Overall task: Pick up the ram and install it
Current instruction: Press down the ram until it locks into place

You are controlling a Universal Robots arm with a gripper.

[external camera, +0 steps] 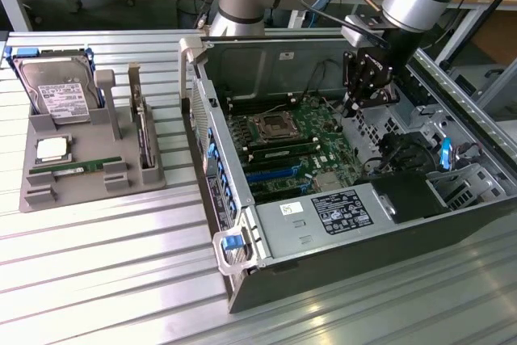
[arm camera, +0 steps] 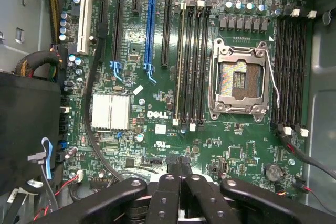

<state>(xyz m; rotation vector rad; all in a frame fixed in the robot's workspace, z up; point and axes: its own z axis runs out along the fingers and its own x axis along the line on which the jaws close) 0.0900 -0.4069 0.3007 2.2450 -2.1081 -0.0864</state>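
Green ram (external camera: 75,169) stick with white label, in grey tray (external camera: 40,191). Silver hard drive (external camera: 53,90). Green motherboard (arm camera: 247,145), one blue slot (arm camera: 150,30) among black slots, silver heatsink (arm camera: 110,112). Black pincer (arm camera: 178,167). Ribbed silver bench (external camera: 105,264). Dark grey computer case (external camera: 339,268), blue latches.

Ribbed metal table (external camera: 97,256) here. A grey parts tray (external camera: 89,187) sits toward the exterior view's left, the open PC case (external camera: 355,264) beside it.
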